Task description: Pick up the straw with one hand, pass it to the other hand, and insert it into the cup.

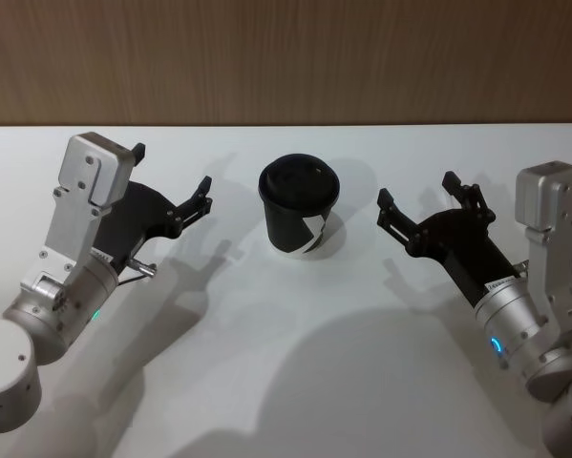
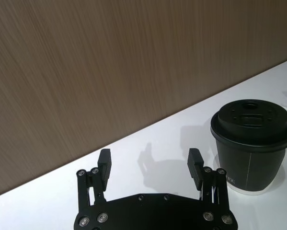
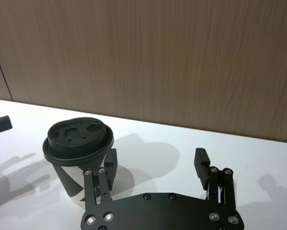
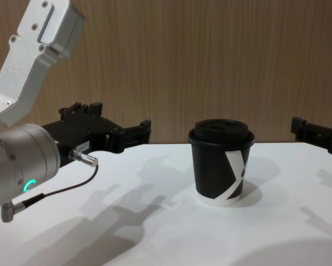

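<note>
Nearest, over the white table (image 1: 266, 363), left gripper (image 1: 171, 169) and right gripper (image 1: 417, 189), both spread wide apart, aimed inward. Between them, slightly farther back, the cup (image 1: 300, 205), upright, lid on, touching neither. Beyond, a wood-grain wall (image 1: 286, 57).

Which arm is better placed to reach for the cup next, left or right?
Right, narrowly. The left gripper and the right gripper both hang open beside the cup, but the right one sits slightly nearer it in the head view.
</note>
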